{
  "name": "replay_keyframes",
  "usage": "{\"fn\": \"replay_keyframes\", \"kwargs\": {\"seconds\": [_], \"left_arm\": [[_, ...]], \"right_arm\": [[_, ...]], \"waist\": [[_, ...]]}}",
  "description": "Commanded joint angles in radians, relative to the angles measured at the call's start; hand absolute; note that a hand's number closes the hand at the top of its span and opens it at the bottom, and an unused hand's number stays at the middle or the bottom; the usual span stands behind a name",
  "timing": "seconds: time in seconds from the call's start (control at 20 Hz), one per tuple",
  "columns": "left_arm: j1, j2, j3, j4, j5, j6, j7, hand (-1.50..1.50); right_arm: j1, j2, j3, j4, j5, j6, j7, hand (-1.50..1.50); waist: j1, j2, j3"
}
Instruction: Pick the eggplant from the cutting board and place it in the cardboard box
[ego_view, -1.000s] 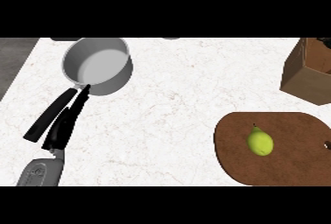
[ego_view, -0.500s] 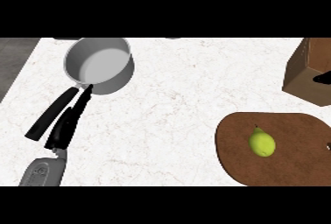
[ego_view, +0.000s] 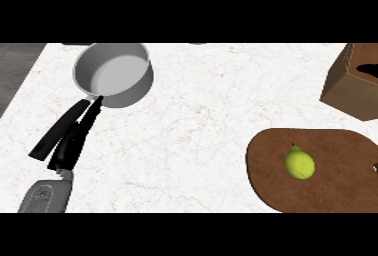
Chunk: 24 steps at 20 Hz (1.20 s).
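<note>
White marble tabletop (ego_view: 214, 100), seen steeply from above.

Task thing: what shows is a small yellow-green fruit (ego_view: 299, 164), pear-like with a short stem pointing to 12 o'clock, not a purple eggplant. It lies on the brown cutting board (ego_view: 339, 147) at 4 o'clock in the view, a bit toward the board's 9 o'clock side. Nothing touches it. The board's right and lower parts are cut off by the frame.

The cardboard box (ego_view: 345, 92) is at 2 o'clock, partly out of frame, with a dark opening on top. It sits at 1 o'clock from the fruit, near the board, with a strip of tabletop between them.

A grey saucepan (ego_view: 114, 74) stands upright at 10 o'clock, its inside pale and bare.

The left forearm (ego_view: 44, 197) comes in at 8 o'clock. The left hand (ego_view: 65, 157) is black, its fingers straight and released, pointing to 1 o'clock toward the pan and grasping nothing. A second black bar (ego_view: 50, 142) lies just beside it on the 9 o'clock side and runs to the pan's rim; it looks like the pan's handle. Cannot tell if the fingertips touch the pan. The hand is well apart from the fruit, the board and the box.

The right hand is out of view but for a black fingertip at the right edge, over the box's opening, so how far its fingers are open cannot be told.
</note>
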Motion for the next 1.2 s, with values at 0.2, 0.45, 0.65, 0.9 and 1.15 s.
{"fn": "replay_keyframes", "kwargs": {"seconds": [0.2,0.45,0.65,0.9,1.15], "left_arm": [[0.047,-0.034,-0.024,-0.033,-0.018,0.023,0.016,0.00],[-0.008,-0.063,-0.045,-0.033,-0.049,0.056,0.049,0.00],[0.021,-0.014,-0.008,-0.007,-0.005,-0.004,-0.011,0.00],[0.027,0.005,0.014,-0.012,0.013,-0.022,-0.016,0.00],[0.011,-0.039,-0.023,-0.024,-0.029,0.020,0.024,0.00]], "right_arm": [[0.059,-0.058,-0.208,0.081,-0.232,-0.082,-0.230,-1.50],[0.111,-0.093,-0.290,0.142,-0.334,-0.102,-0.416,-1.50],[0.151,-0.189,-0.339,0.209,-0.400,-0.059,-0.504,-1.50],[0.253,-0.246,-0.413,0.268,-0.476,-0.032,-0.631,-1.50],[0.287,-0.304,-0.420,0.328,-0.521,0.011,-0.674,-1.50]], "waist": [[-0.003,-0.002,0.001],[-0.003,0.003,0.002],[0.001,0.003,0.001],[0.003,0.005,0.003],[0.001,0.001,0.002]]}}
